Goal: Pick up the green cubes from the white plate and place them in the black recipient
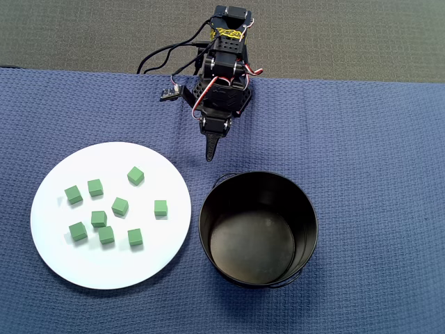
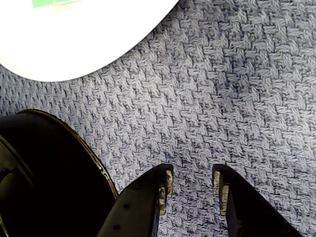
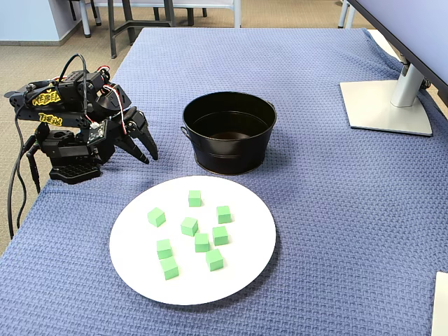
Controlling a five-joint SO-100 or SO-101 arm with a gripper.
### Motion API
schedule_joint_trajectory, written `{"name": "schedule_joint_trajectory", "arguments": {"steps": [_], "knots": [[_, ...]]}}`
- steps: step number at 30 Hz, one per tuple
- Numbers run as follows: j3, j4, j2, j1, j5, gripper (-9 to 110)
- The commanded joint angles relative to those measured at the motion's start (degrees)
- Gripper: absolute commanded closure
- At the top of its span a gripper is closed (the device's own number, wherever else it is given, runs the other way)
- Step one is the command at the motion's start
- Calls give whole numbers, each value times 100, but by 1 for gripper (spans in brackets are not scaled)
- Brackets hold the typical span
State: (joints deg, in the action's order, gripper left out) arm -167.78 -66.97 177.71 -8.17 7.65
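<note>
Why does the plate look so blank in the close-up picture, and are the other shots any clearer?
In the wrist view the plate is glared to flat white, a cube barely showing at the top edge; the cloth stays sharp. The overhead and fixed views are evenly lit, cubes crisp, with only soft sheen inside the bucket.

A blue woven cloth [image 3: 336, 210] bears a monitor stand [image 3: 392, 105].

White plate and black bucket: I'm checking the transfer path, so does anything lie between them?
Nothing: only bare blue woven cloth separates the round white plate from the black cylindrical bucket, clearest in the overhead view.
</note>
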Motion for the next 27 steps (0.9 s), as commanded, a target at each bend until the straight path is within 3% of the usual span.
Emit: {"name": "schedule_joint_trajectory", "arguments": {"steps": [1, 20, 24, 27], "knots": [[167, 817, -378, 141, 141, 101], [615, 984, -439, -167, 475, 101], [1652, -141, -343, -220, 967, 101], [2391, -747, -396, -343, 1942, 96]]}}
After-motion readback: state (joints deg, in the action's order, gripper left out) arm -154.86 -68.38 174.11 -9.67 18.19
